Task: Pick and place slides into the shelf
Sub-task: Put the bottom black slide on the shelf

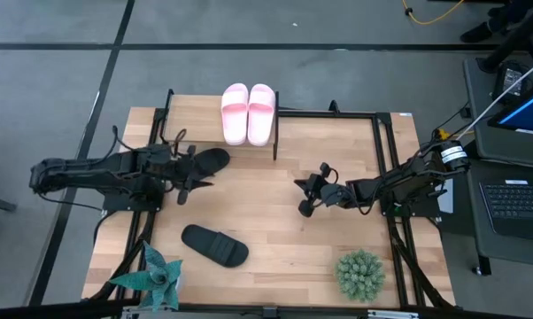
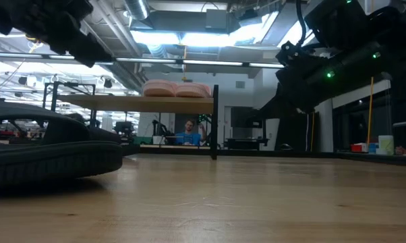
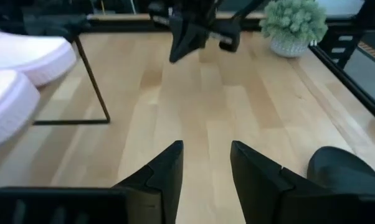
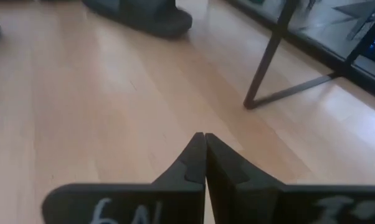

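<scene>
The pale pink pair of slides (image 1: 248, 113) sits side by side on the plank top of the shelf (image 1: 204, 111) at the far edge of the table (image 1: 275, 239); in the low view the pink pair (image 2: 177, 88) rests on the plank (image 2: 135, 104) above the thin black legs. One black slide (image 1: 214, 245) lies flat on the tabletop toward the near left, close to a spiky teal plant (image 1: 153, 276) at the corner. The second black slide (image 1: 208, 161) lies just in front of the shelf's left half, right beside the left gripper (image 1: 193, 177). That gripper hangs well above the table with its fingers spread — in the left wrist view the two dark fingers (image 3: 169, 171) stand apart with bare wood between them, holding nothing, while a black slide's edge (image 3: 337, 171) shows off to one side and the pink soles (image 3: 19, 68) on the other. The right gripper (image 1: 306, 195) waits over the middle of the table, well apart from every slide; its fingers (image 4: 190, 163) are pressed together and empty. A round green plant (image 1: 360, 275) stands near the front right. In the low view a person (image 2: 189, 133) sits far behind the table.
</scene>
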`<state>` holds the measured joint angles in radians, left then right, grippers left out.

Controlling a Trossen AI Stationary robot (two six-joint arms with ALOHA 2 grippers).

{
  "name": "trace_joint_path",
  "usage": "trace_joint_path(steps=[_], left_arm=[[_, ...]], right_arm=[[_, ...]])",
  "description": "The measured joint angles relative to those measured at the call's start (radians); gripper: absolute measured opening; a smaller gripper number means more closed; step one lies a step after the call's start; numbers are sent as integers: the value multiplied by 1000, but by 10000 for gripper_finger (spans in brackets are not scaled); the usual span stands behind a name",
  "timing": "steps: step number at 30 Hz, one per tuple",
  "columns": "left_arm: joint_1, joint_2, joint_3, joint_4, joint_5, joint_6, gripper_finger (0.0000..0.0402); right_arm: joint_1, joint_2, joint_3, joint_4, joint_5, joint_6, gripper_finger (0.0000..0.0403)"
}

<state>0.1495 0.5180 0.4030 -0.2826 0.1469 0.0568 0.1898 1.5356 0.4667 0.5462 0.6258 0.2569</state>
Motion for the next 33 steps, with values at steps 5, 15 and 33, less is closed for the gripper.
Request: trace_joint_path(steps=[5, 15, 33], left_arm=[[-31, 60, 0, 12, 54, 29, 79], [-186, 70, 0, 24, -37, -71, 12], [-442, 106, 1, 63, -186, -93, 1]], right_arm=[[7, 0, 2, 86, -1, -35, 4], [32, 0, 2, 107, -3, 3, 4], [29, 0, 1, 115, -2, -24, 24]])
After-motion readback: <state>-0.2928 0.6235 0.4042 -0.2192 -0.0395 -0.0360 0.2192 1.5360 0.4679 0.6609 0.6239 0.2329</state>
